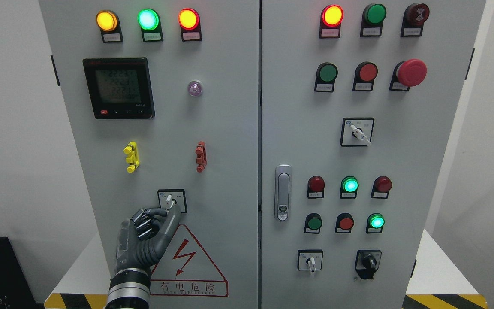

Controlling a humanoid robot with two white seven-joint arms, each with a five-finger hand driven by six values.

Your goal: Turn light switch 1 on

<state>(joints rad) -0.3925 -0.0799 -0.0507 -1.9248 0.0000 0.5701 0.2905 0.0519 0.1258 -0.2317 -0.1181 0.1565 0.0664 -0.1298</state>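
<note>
Low on the left door of the cabinet [230, 180], just above the triangular warning sign [187, 262], sits the selector switch [172, 201], a small white lever on a square plate. The left hand [146, 238] rises from the bottom edge of that door; its fingers [146, 221] are curled in, with the thumb and forefinger meeting at the lever's lower end, though I cannot tell whether they truly pinch it or only touch it. The lever's long axis runs nearly vertical, its free tip pointing up and leaning slightly left of centre. The likely trouble from here is a weak hold: the lever is short and smooth, so the fingertips could slide off mid-twist and leave it between positions. Turning it the wrong way, or pushing into the plate rather than rotating, would also fail. No right hand shows.
</note>
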